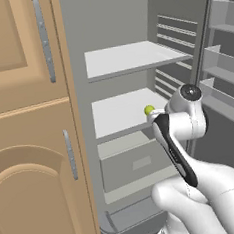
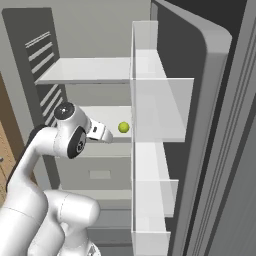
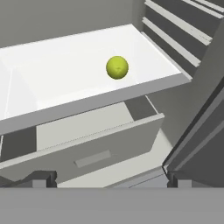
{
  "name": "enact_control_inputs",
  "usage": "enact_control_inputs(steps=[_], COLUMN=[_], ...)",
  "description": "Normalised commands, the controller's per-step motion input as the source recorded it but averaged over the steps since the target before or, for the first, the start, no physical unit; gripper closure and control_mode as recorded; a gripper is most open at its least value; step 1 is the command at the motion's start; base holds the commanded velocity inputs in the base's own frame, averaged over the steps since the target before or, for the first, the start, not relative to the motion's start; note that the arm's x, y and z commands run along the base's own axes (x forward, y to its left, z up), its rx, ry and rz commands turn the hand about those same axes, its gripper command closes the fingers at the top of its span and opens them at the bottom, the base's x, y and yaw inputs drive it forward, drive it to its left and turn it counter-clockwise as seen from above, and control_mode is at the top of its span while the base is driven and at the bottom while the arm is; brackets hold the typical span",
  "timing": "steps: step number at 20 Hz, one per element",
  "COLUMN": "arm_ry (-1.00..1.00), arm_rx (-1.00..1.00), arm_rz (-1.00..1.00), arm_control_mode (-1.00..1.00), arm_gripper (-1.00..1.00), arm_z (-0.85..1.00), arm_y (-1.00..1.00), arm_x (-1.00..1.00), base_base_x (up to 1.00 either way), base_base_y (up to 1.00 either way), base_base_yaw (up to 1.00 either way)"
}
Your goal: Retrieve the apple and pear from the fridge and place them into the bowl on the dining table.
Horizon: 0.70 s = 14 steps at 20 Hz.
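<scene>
The tall grey fridge (image 1: 125, 18) stands open, its white middle shelf (image 1: 121, 113) carrying a small round yellow-green fruit (image 3: 117, 67), apple or pear I cannot tell, sitting toward the shelf's right side and near its front edge. The white arm's two-finger gripper (image 2: 106, 135) hovers just outside the shelf front with its jaws spread wide and nothing between them. From the hand's own view the fruit lies ahead and a little above the jaws, roughly centred between them. Being round, it offers no long axis to line up with. Below the shelf a grey drawer (image 3: 94, 151) sits pushed in.
</scene>
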Motion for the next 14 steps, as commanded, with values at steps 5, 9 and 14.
enact_control_inputs(steps=[5,9,14], arm_ry=[0.0,0.0,0.0], arm_rx=[0.0,0.0,0.0], arm_rz=[0.0,0.0,0.0], arm_control_mode=[-1.0,-1.0,-1.0], arm_gripper=[-1.0,-1.0,-1.0], arm_z=[-0.11,-0.11,-0.02], arm_y=[0.0,0.0,-0.03], arm_x=[0.21,0.16,0.15], base_base_x=[0.0,0.0,0.0], base_base_y=[0.0,0.0,0.0], base_base_yaw=[0.0,0.0,0.0])
